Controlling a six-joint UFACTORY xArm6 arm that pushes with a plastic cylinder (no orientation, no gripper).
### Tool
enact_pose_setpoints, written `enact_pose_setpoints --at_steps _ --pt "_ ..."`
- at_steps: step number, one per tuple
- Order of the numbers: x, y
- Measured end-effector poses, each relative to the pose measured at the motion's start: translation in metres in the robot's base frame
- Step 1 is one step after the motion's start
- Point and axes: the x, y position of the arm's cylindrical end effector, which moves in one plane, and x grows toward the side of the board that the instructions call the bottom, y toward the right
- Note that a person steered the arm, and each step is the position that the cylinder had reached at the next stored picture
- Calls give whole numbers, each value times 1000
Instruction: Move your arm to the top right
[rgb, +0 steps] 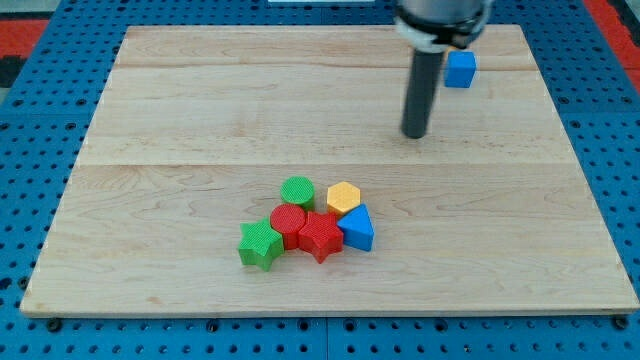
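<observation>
The main risk from here is the blue cube (460, 69), which sits at the far right of the wooden board (200, 100), just right of the rod and a little farther back than my tip (415, 134). It seems to lie close to the line my tip would take toward the top right corner; a straight diagonal run could catch it and shove it toward or off the board's far right edge, so the path probably needs to pass clear of it. The rod stands upright, coming down from the arm's dark body at the far edge of the view, and its lower end meets the board right of centre in the far half, touching no block. The rod has no jaws and holds nothing. The target corner lies farther back and to the right of my tip, with open wood between apart from that cube. Well apart, in the near middle, a cluster huddles: green cylinder (297, 190), yellow hexagon (343, 196), red cylinder (288, 222), red star (320, 236), blue triangular block (358, 229) and green star (259, 245), posing no apparent hazard.
</observation>
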Motion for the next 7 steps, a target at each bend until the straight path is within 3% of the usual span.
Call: enact_pose_setpoints --at_steps 5,7 --pt "-45 126" --pt "-81 183"
